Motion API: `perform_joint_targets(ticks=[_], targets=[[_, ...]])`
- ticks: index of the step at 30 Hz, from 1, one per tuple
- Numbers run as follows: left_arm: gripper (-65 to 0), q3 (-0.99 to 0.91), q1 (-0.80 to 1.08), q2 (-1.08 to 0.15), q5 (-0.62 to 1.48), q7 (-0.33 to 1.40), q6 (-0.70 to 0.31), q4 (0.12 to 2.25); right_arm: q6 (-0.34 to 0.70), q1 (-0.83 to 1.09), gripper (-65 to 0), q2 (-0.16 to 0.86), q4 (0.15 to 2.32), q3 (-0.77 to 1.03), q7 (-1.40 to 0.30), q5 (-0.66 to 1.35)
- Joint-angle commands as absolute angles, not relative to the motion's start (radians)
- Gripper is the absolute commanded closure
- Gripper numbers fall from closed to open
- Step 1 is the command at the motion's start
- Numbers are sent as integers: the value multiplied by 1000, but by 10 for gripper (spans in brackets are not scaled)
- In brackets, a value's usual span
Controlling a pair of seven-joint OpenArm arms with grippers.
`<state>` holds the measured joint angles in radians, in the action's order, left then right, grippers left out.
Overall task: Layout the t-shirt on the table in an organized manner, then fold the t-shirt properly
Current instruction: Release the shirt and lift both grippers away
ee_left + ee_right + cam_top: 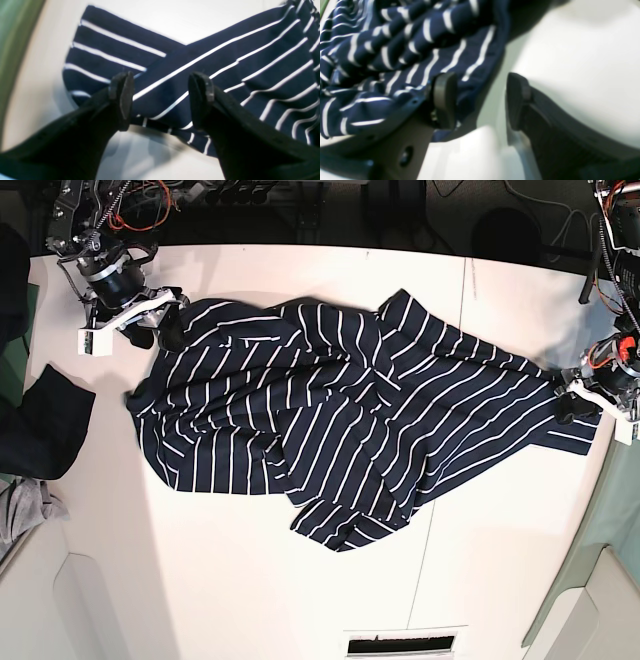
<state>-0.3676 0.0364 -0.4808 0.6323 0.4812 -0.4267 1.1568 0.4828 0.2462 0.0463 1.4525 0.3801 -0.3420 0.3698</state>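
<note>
Sprawling across the middle of the table [300, 580], the t-shirt [330, 420] lies bunched and twisted, its stripes running several ways where layers overlap, with a folded lump toward 6 o'clock in the base view. It reads as soft, light knit that drapes and slides; it will likely sag from any single pinch and drag wrinkles along, so it probably wants two holds well apart on firm edges, such as hem corners or shoulder seams, not the loose middle.

At 3 o'clock in the base view, the left gripper [161, 98] hovers over a crossed end of the shirt, jaws spread with cloth showing between them but nothing pinched: released. That doubled flap looks like a fair place to take hold.

At 10 o'clock, the right gripper [481, 100] stands parted at the shirt's border, one finger over the fabric, the other over bare table; it holds nothing.

A plain dark cloth [40, 425] lies at 9 o'clock, apart from the shirt.
</note>
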Motion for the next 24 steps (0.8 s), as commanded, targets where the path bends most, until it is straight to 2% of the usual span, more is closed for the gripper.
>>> perform_joint_targets(ticks=[1,5,6,7,8,10,12,16,19,24], targets=[[-369,-374,22,-493,631,452,-430,1151,490,233,-314,45,1459,380,-318,387],[-366,-373,17,-462,611,441,-430,1093,490,200,-314,43,1419,348,-315,411],[-341,-373,16,-456,603,439,-431,1082,490,189,-312,39,1403,335,-315,411],[-277,-373,16,-450,596,434,-430,1075,491,179,-312,34,1390,320,-315,410],[-184,-373,17,-445,584,424,-430,1071,491,171,-304,30,1378,302,-315,406],[0,-373,17,-443,571,414,-431,1069,491,155,-190,21,1363,264,-314,396],[0,-373,16,-454,577,411,-430,1071,495,146,0,13,1364,241,-292,389],[0,-373,14,-513,656,391,-449,1095,559,122,0,19,1412,259,-261,393],[0,-377,17,-576,700,393,-492,1163,558,95,0,26,1523,320,-262,393],[0,-429,17,-640,783,466,-499,1313,557,18,0,107,1678,438,-313,393]])
